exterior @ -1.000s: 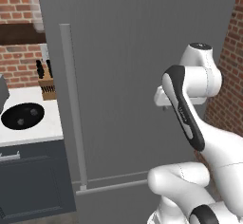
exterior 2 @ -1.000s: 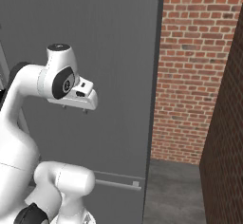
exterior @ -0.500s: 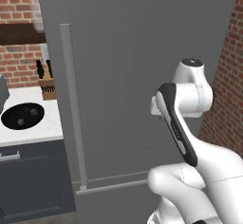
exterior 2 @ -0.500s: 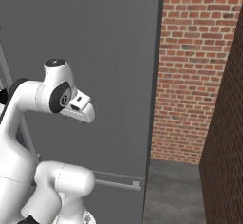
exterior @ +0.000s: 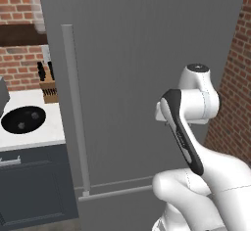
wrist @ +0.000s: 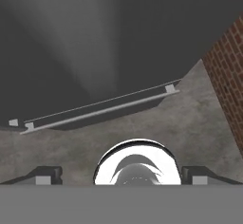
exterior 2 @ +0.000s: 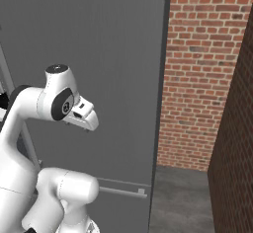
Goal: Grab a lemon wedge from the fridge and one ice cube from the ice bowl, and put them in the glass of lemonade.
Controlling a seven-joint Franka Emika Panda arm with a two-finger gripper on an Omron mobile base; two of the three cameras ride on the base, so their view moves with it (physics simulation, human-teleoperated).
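The fridge (exterior: 137, 54) is a tall grey refrigerator with its door shut; its long vertical bar handle (exterior: 76, 112) runs down the left side. My gripper (exterior 2: 89, 126) hangs in front of the door at mid height and points down at the floor. In the hand view its fingertips (wrist: 47, 173) stand wide apart, open, with nothing between them, and the fridge (wrist: 71, 38) base lies ahead. The ice bowl (exterior: 22, 119), round and black, sits on the white counter left of the fridge. The lemon wedge is hidden. The glass of lemonade is out of view.
A horizontal bar handle (wrist: 95, 111) crosses the fridge's bottom section near the grey floor. A brick wall (exterior 2: 202, 79) stands right of the fridge. A knife block (exterior: 48, 90) rests at the back of the counter (exterior: 44, 137), above dark cabinets.
The arm has folded downward, so the wrist and hand sit lower in front of the fridge door. The jaws have stayed open and the fridge door has stayed shut.
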